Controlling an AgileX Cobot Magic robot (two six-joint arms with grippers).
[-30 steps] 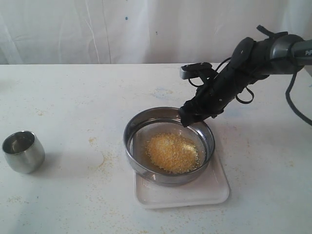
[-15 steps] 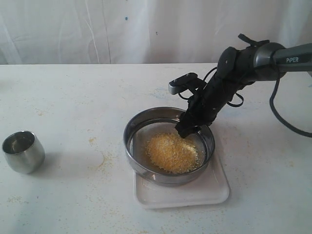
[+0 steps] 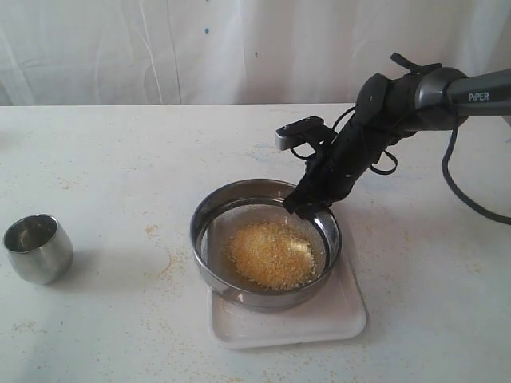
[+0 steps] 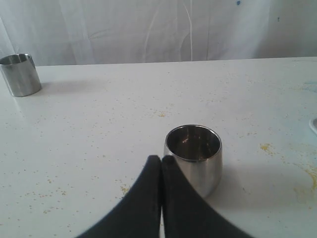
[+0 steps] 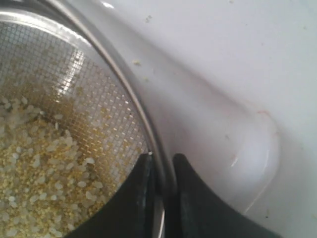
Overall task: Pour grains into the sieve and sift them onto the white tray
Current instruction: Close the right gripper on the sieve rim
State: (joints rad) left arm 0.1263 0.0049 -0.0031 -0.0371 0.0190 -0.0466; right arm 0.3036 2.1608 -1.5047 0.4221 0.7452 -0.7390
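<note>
The sieve, a wide steel ring with a mesh bottom, sits on the white tray and holds a heap of yellowish grains. My right gripper is shut on the sieve's far right rim. In the right wrist view its fingers straddle the rim, one inside over the mesh and grains, one outside above the tray. My left gripper is shut and empty, just in front of a small rounded steel cup. That cup stands at the table's left.
A second, straight-sided steel cup stands farther back in the left wrist view. Loose specks of grain lie scattered on the table around the tray. A white curtain backs the table.
My right gripper came down onto the sieve's rim and closed on it. Sieve and tray have since shifted a little to the left.
</note>
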